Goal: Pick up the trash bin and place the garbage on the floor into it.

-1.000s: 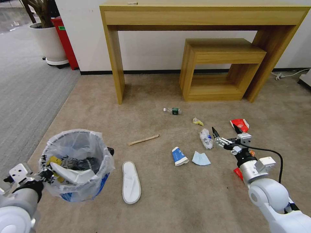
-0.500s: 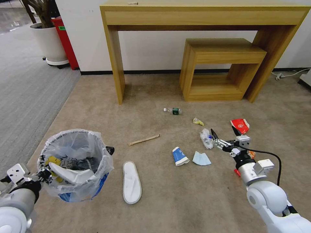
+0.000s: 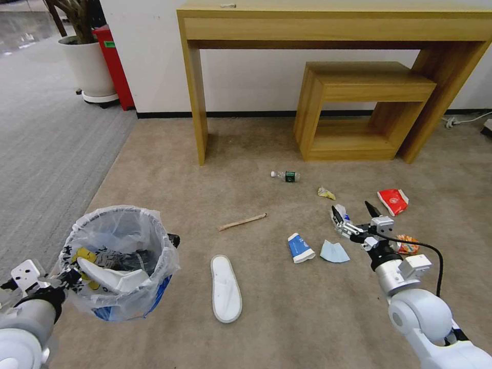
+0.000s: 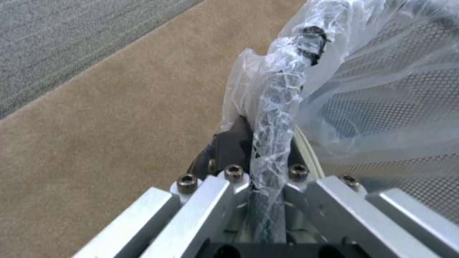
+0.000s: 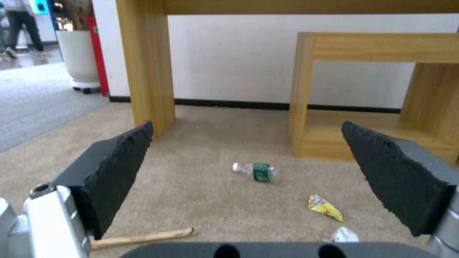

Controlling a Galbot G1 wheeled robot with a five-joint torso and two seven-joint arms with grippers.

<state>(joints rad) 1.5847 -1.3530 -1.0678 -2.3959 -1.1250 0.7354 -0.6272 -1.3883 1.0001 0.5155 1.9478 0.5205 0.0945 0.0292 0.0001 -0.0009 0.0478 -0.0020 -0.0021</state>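
Having driven leftward, we are carrying the trash bin (image 3: 120, 261) clamped in the left gripper (image 4: 260, 168) and hovering the wide-spread right gripper (image 3: 354, 211) above the crumpled wrapper (image 3: 342, 211) beneath it, which next calls for descent.

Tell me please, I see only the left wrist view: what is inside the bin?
Observer: A white slipper lies in the bin, on top of dark items.
Operator: Does the right end effector hold something?
Observer: No. The right end effector is open and empty, above the litter on the floor.
Operator: Which piece lies nearest to the bin?
Observer: A second slipper, flat on the carpet beside it.
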